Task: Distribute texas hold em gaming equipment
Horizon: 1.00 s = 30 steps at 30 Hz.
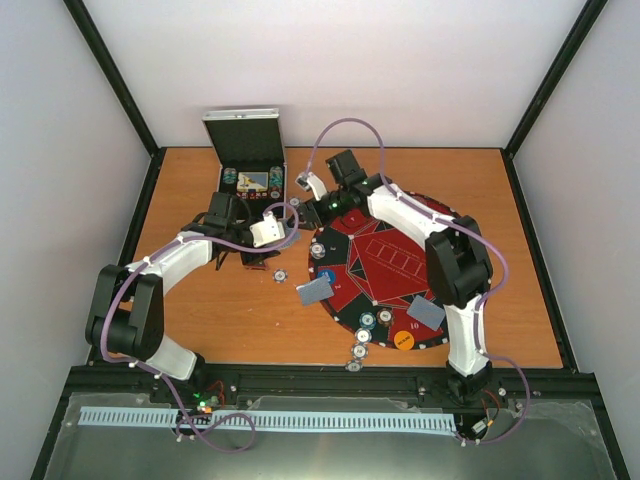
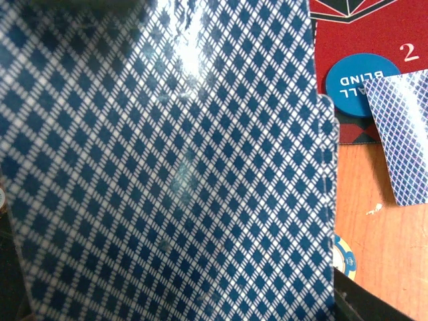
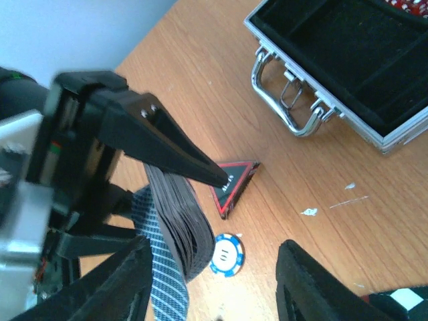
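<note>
The left claw [image 3: 188, 212] is pinching a deck of playing cards [image 3: 170, 241] edge-on above the desk [image 1: 210, 310], left of the round red poker mat [image 1: 385, 265]. The top card's blue diamond-check back fills the left wrist view. The right claw [image 3: 219, 289] is spread with nothing between its fingers. Below it a blue-and-white poker chip [image 3: 226, 254] lies on the desk near a triangular red marker [image 3: 234, 179] whose lettering is too small to read.

At the mat's left edge a blue disc [image 2: 356, 83] shows "ALL BLIND" upside down, its first letters hidden by a loose card, with a white "2" printed on the mat just beside it. The loose playing card [image 2: 401, 140] overlaps that disc. An orange disc [image 1: 403, 340] lies at the mat's near edge, its print illegible. An open aluminium case [image 3: 348, 60] sits at the desk's far edge.
</note>
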Tool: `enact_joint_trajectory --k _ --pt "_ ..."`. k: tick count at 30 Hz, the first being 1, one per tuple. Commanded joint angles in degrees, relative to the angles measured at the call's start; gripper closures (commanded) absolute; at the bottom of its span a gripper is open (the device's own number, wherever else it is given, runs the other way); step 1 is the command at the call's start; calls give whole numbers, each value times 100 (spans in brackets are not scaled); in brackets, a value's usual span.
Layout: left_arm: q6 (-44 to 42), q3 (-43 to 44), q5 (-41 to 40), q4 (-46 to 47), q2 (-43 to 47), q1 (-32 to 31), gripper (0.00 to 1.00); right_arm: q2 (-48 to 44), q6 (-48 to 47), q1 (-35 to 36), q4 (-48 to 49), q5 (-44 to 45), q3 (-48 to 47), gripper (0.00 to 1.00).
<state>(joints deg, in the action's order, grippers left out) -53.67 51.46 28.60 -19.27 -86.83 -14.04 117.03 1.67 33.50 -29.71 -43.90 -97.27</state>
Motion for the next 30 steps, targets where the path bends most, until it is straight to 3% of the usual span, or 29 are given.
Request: enact_joint_trajectory --k 1,13,22,30 --pt "67 138 184 107 82 -2 45 160 -151 78 -126 -24 -162 55" --pt "23 114 190 113 41 -2 46 64 -156 69 -190 -68 -200 96" --pt "-3 36 181 103 72 -2 46 -217 -216 22 -347 54 -220 97" --pt "32 -17 201 116 101 -2 46 -563 14 -171 -162 -372 -41 97"
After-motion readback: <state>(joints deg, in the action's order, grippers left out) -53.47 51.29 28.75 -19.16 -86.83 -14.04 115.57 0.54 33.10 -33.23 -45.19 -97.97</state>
